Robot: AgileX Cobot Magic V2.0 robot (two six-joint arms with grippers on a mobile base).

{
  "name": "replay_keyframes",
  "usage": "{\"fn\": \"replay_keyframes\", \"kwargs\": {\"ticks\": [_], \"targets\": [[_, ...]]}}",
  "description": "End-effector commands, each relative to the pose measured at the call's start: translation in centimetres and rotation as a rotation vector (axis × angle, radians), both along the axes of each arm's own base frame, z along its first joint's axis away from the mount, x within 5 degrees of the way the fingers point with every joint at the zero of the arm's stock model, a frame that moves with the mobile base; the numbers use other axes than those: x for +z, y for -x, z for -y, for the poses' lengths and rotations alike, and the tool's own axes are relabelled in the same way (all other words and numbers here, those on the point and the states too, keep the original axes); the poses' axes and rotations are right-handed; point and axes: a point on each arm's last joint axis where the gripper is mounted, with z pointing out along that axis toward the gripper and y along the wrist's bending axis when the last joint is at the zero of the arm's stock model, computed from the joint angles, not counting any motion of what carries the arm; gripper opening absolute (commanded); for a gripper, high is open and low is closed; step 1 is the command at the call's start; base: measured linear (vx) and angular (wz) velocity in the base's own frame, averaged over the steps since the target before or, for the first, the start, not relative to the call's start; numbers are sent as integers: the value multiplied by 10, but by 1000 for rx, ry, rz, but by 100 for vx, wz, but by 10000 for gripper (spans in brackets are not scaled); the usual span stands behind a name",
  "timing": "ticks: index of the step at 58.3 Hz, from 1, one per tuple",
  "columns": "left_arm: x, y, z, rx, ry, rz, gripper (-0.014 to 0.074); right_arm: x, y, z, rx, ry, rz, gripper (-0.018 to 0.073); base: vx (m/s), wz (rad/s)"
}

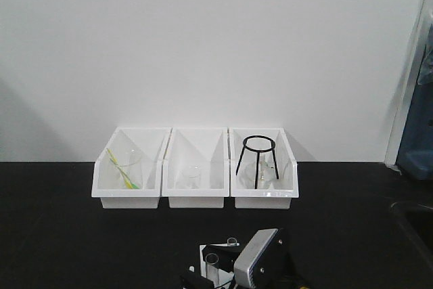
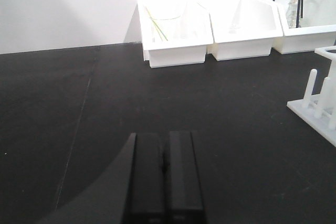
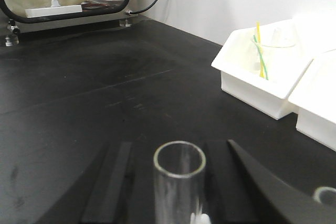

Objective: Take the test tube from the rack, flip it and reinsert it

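Rack (image 2: 321, 100) stands at the surface's (image 2: 157, 108) near edge, right of the closed, empty left claw (image 2: 163, 174). Test tube (image 3: 179, 182) sits upright between the right claw's (image 3: 176, 182) fingers, mouth up; right arm nearer

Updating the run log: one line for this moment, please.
left gripper: shut, empty | right gripper: open around test tube, mouth up | rack: on table

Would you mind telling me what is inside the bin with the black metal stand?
The right-hand bin holds a black ring stand with a clear glass vessel under it. The bin's front wall hides the floor, so anything lower cannot be seen.
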Motion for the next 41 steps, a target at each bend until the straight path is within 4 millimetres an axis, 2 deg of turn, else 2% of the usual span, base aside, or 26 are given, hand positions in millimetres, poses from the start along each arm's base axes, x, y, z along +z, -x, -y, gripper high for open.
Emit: {"fn": "replay_keyframes", "kwargs": {"ticks": [1, 10, 14, 18, 26, 32, 41], "targets": [[9, 0, 1, -13, 19, 91, -6, 38, 0, 0, 5, -119, 128, 445, 0, 0], [9, 0, 1, -13, 19, 91, -6, 75, 11, 9, -21, -126, 194, 428, 0, 0], [9, 0, 1, -13, 19, 91, -6, 93, 19, 15, -44, -110, 209, 379, 0, 0], [9, 0, 1, -13, 19, 91, -6, 113, 29, 26, -93, -106, 180, 284, 0, 0], [9, 0, 1, -13, 19, 91, -6, 143, 53, 51, -219, -88, 61, -10, 0, 0], [9, 0, 1, -13, 19, 91, -6, 158, 79, 71, -276, -81, 33, -16, 0, 0], [9, 0, 1, -13, 19, 91, -6, 156, 115, 91, -278, -40, 105, -13, 0, 0]]}}
